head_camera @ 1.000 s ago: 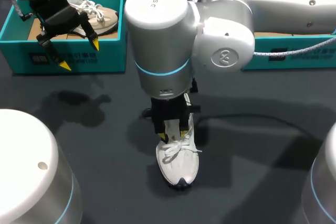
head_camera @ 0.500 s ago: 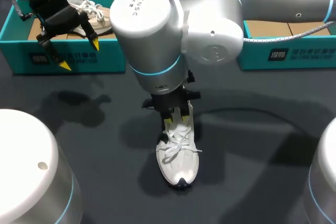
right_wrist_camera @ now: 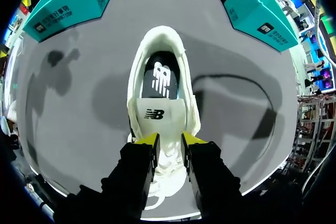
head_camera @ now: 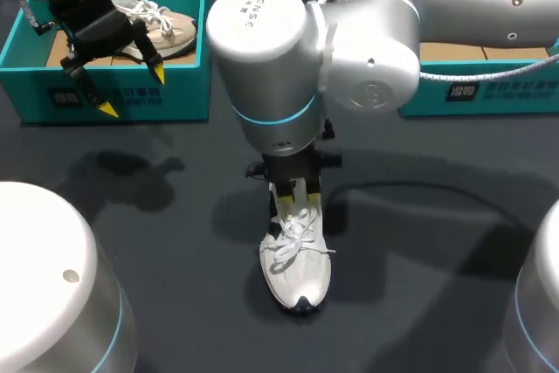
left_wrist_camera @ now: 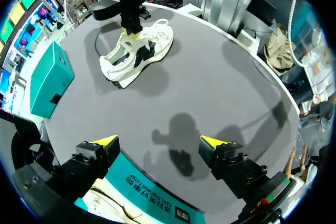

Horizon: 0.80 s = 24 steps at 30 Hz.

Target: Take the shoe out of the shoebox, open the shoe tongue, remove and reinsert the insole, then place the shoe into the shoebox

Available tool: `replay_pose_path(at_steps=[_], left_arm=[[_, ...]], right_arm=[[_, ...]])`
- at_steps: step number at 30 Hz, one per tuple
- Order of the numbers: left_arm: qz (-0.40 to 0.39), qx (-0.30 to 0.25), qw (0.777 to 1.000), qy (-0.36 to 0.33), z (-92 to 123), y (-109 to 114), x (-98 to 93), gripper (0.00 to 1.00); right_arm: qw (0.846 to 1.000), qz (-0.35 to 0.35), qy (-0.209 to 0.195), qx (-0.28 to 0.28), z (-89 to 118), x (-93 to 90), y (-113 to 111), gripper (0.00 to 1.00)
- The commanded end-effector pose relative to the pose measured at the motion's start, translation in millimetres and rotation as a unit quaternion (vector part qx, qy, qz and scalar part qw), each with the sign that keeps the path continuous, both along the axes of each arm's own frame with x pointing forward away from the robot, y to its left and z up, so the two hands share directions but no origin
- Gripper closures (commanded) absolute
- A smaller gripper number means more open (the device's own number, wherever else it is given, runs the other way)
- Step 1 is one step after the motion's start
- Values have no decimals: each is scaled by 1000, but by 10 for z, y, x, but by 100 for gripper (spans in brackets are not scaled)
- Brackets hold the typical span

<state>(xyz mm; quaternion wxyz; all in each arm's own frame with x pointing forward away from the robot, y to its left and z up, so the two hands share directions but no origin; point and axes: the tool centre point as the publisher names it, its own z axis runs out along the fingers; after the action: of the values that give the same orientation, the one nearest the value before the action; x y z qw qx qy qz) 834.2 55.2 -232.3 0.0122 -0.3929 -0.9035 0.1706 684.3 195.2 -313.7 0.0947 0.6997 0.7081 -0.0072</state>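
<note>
Firstly, the white shoe [head_camera: 297, 277] stands alone on the dark counter [head_camera: 175, 242], toe toward me and well apart from both boxes. The right tool [right_wrist_camera: 169, 140] is down on it where the laces [head_camera: 293, 246] meet the tongue [right_wrist_camera: 139, 121]; whether it is clenched on something there or released, I cannot tell. I think the main danger is that nothing presses the shoe down: if the tongue is pulled up or back, the whole light shoe can rise, slide or fall on its side. The laces look tied, so the tongue may open only a little, and the tool may catch a lace in place of the tongue. The dark insole [right_wrist_camera: 160, 59] lies inside the shoe beyond the tongue, and the opening looks narrow, so it may fold or jam when it goes out and in. Farther away, the left tool [head_camera: 133, 92] hangs released and empty over the front wall of the left shoebox [head_camera: 188, 85], where a second shoe [head_camera: 170, 28] lies; it gives no support to the white shoe from there. The right shoebox [head_camera: 507, 93] is partly hidden behind the right arm. As for writing, a logo [right_wrist_camera: 154, 114] is on the tongue and another on the insole, and each box carries a small label [head_camera: 463, 91] with print on its front; I do not read these off.
</note>
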Motion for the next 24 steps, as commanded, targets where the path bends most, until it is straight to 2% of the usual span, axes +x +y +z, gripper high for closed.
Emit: replay_pose_path(at_steps=[1, 7, 12, 15, 19, 22, 24], left_arm=[[0, 1, 1000, -1, -2, 4, -3, 0], [0, 1, 1000, -1, -2, 4, -3, 0], [0, 1, 1000, -1, -2, 4, -3, 0], [0, 1, 1000, -1, -2, 4, -3, 0], [0, 1, 1000, -1, -2, 4, -3, 0], [0, 1, 1000, -1, -2, 4, -3, 0], [0, 1, 1000, -1, -2, 4, -3, 0]], right_arm=[[1000, -17, -14, 1, -77, 12, 11, 74], [1000, 12, 17, 19, -338, 272, -45, 73], [999, 27, 27, 38, -439, 334, -63, 74], [999, 33, 14, 26, -276, 300, -53, 73], [998, 62, -15, -3, 42, 249, 2, 71], [990, 142, -24, -15, 211, 280, 24, 61], [972, 235, -27, -12, 271, 331, 44, 53]])
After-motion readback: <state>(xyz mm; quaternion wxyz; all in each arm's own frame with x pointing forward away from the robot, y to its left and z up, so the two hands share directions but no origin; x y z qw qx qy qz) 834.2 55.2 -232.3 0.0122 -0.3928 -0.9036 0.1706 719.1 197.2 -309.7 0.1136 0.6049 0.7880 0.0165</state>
